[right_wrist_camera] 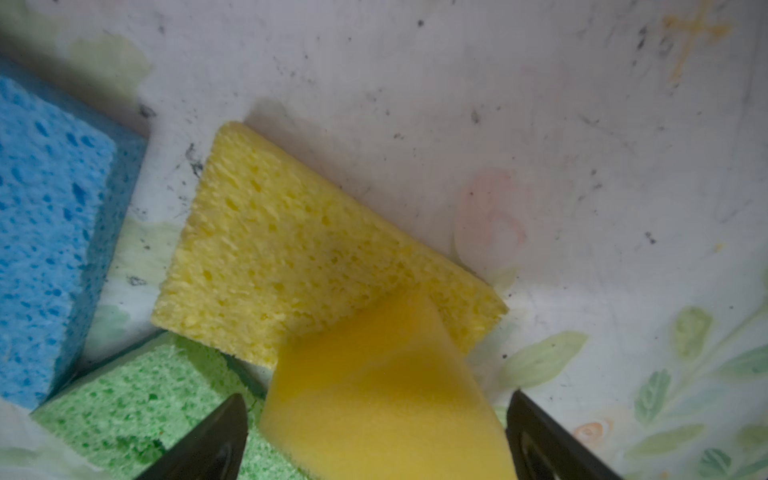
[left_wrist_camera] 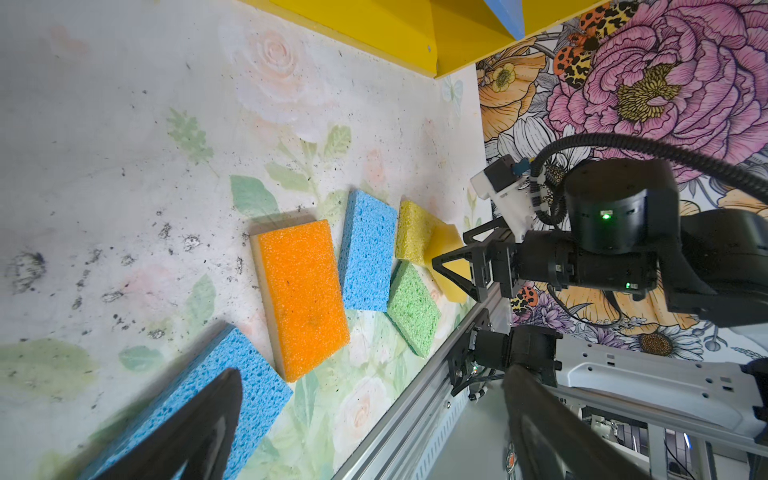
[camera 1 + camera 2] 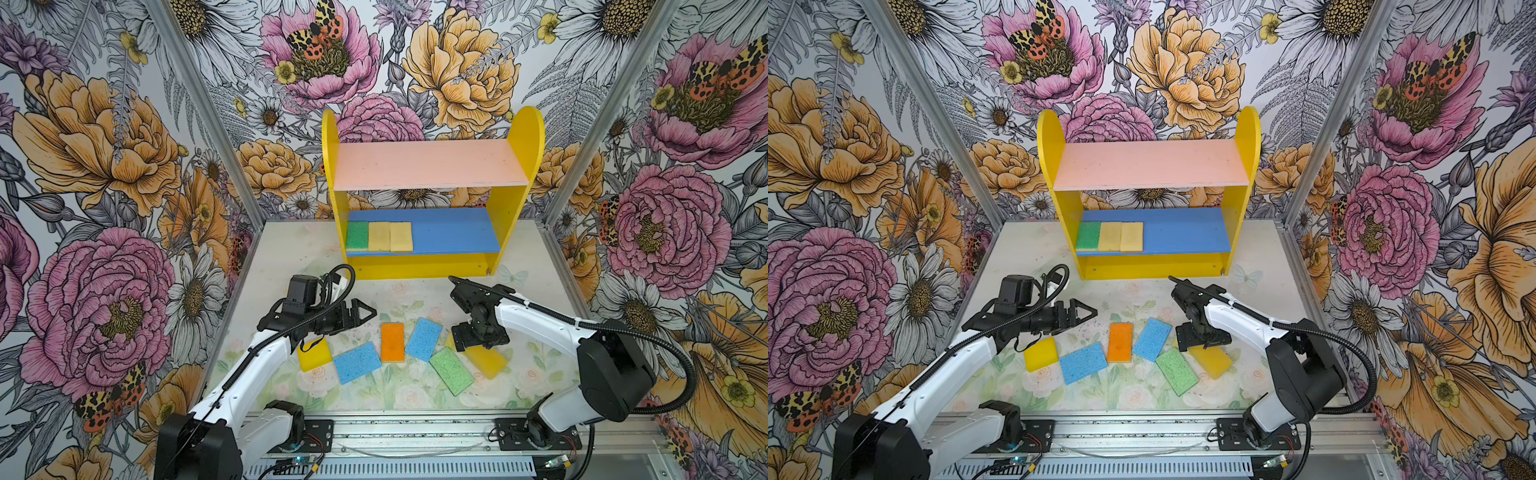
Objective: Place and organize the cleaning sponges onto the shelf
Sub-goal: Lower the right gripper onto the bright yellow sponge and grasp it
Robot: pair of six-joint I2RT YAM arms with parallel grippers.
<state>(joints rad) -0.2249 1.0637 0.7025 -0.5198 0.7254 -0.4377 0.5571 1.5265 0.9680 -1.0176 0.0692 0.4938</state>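
The shelf (image 3: 515,166) stands at the back. A green sponge (image 3: 357,235) and two pale tan sponges (image 3: 379,236) lie edge to edge at the left end of its blue lower board (image 3: 457,232). The rest of that board and the pink upper board (image 3: 428,164) are open.

In front of the shelf, both top views show six cleaning sponges in a loose row, with open table between them and the shelf's base. Only the wrist views clearly show a seventh, a pale yellow sponge (image 1: 291,249), with one end of a bright yellow sponge (image 3: 486,361) lying tilted on it.

The right gripper (image 1: 376,397) hangs above, jaws spread to either side of that bright yellow end; contact cannot be told. The left gripper (image 3: 365,312), jaws spread and holding nothing, hovers between the shelf and the row's left end.
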